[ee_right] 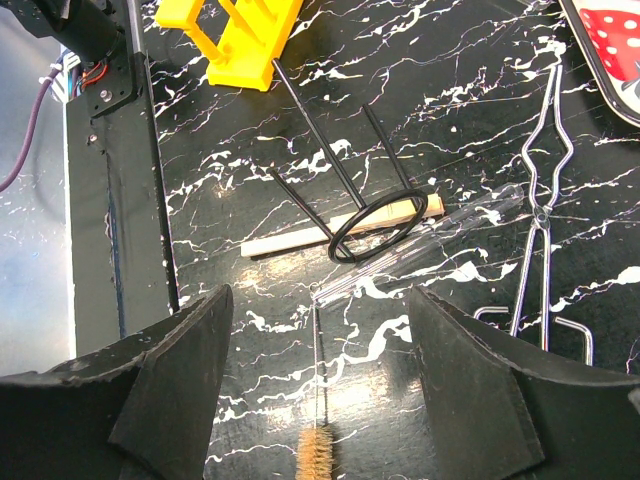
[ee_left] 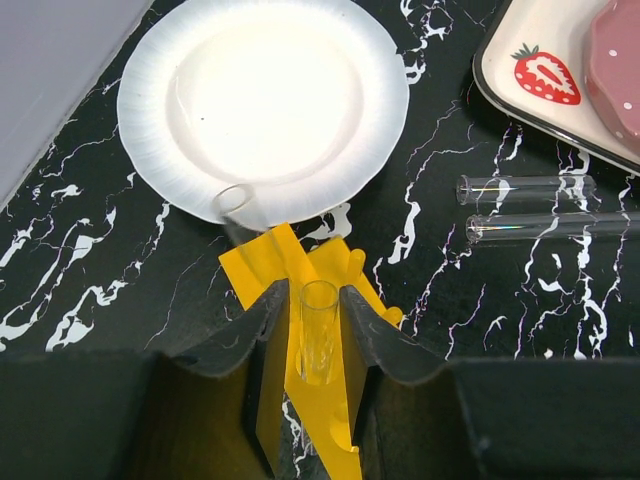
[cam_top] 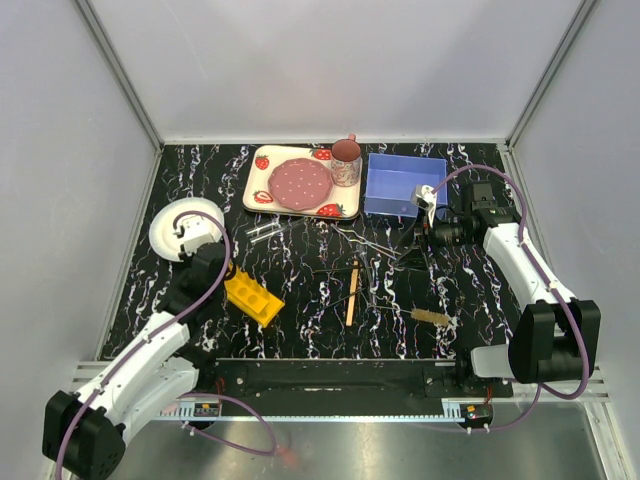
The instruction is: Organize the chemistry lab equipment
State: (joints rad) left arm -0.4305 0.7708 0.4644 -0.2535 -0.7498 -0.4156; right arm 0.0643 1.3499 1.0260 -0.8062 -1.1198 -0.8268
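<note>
A clear glass tube (ee_left: 318, 335) stands upright in a hole of the yellow rack (ee_left: 335, 420), between the fingers of my left gripper (ee_left: 318, 300). The jaws stand slightly apart, with a sliver of rack showing beside the tube. A second tube (ee_left: 235, 204) stands at the rack's far end, and two loose tubes (ee_left: 525, 188) lie on the table to the right. My right gripper (ee_right: 320, 340) hangs open over the wire handle of the tan tube brush (ee_right: 318, 455). Beyond it lie the wooden stick (ee_right: 300, 238), a glass tube (ee_right: 420, 250) and the wire tongs (ee_right: 540, 200).
A white plate (cam_top: 185, 228) lies just behind the rack (cam_top: 252, 296). The strawberry tray (cam_top: 258, 190) with a pink plate and cup sits at the back, with a blue box (cam_top: 400, 185) to its right. A black wire ring stand (ee_right: 375, 215) lies across the stick.
</note>
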